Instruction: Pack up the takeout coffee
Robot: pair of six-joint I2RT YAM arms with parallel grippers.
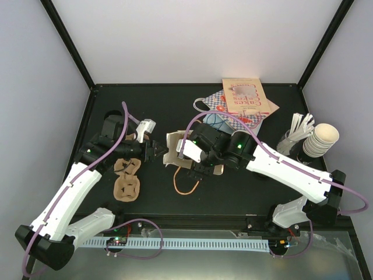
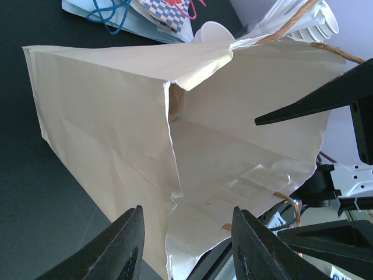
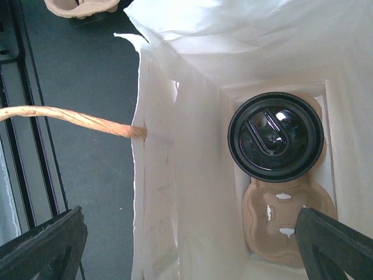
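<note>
The takeout coffee (image 3: 275, 137), a cup seen from above by its round black lid, stands inside the open paper bag (image 3: 192, 192) in one socket of a brown cup carrier (image 3: 288, 221) at the bag's bottom. My right gripper (image 3: 186, 251) hangs above the bag's mouth, open wide and empty, with its fingers either side of one wall. In the top view it (image 1: 201, 158) covers the bag (image 1: 173, 146). My left gripper (image 2: 186, 245) is partly open at the bag's outer wall (image 2: 116, 116), with the bag's torn lower edge between its fingers. In the top view it (image 1: 156, 150) is just left of the bag.
Two brown cup carriers (image 1: 127, 178) lie left of the bag. The bag's twine handle (image 1: 186, 185) loops onto the table in front. Printed paper bags (image 1: 242, 100) lie at the back. Stacked lidless cups (image 1: 322, 139) and a holder of stirrers (image 1: 296, 133) stand at the right.
</note>
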